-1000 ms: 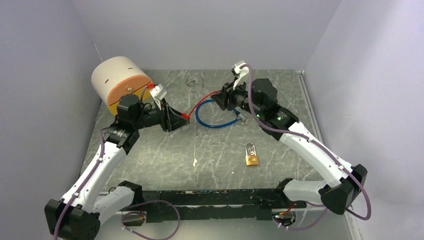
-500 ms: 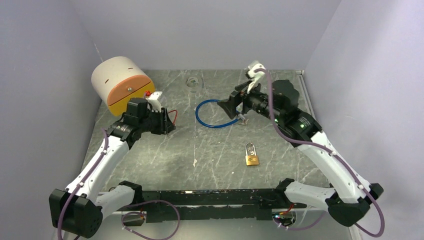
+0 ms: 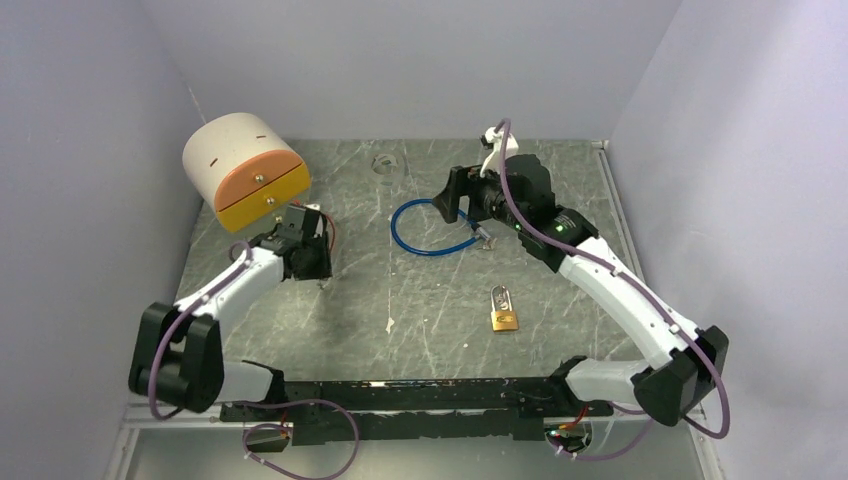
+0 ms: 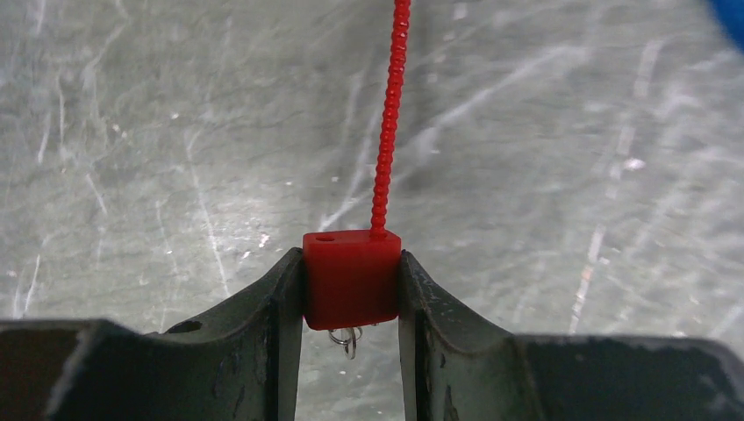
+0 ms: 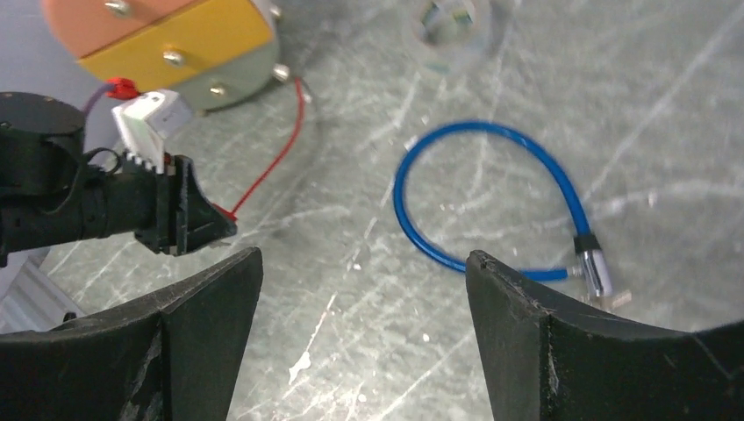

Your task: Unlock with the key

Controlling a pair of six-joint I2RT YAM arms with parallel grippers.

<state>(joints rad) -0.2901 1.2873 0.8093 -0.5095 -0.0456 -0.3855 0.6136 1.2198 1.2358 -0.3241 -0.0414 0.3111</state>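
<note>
A brass padlock lies flat on the grey table, right of centre, apart from both grippers. My left gripper is low at the left and shut on a red tag block. A red beaded cord runs up from the block, and a small metal ring hangs under it. I cannot make out the key itself. My right gripper is open and empty, held above the table beside a blue cable loop, far behind the padlock.
A white drum with an orange and yellow face stands at the back left, close behind the left gripper. The blue loop ends in a metal fitting. A clear round object sits near the back wall. A white fleck lies mid-table.
A second ago the red cord stretched between both grippers. The right gripper has let it go and stands open. The left arm has drawn back left and down with the red tag.
</note>
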